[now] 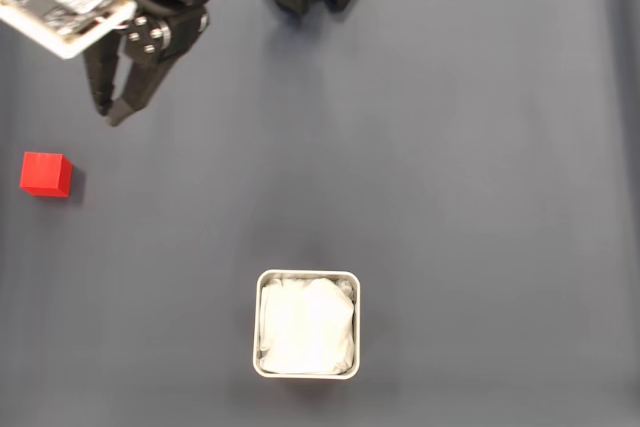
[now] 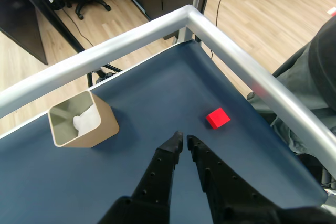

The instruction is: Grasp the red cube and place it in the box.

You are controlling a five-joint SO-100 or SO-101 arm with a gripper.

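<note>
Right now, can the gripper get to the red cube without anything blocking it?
Probably yes. The gripper hangs above bare mat, its fingers nearly closed, and nothing lies between it and the red cube. The box sits well off to the side.

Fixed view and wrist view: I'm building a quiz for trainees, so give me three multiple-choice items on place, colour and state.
1. In the fixed view, where is the red cube?
A. left edge
B. inside the box
C. top right

2. What colour is the table?
A. white
B. dark blue
C. green

3. What is the pincer holding?
A. the cube
B. the box
C. nothing

Answers: A, it sits far left, away from the box; B, the surface looks dark blue in both views; C, the fingertips are nearly together with nothing between them.
</note>
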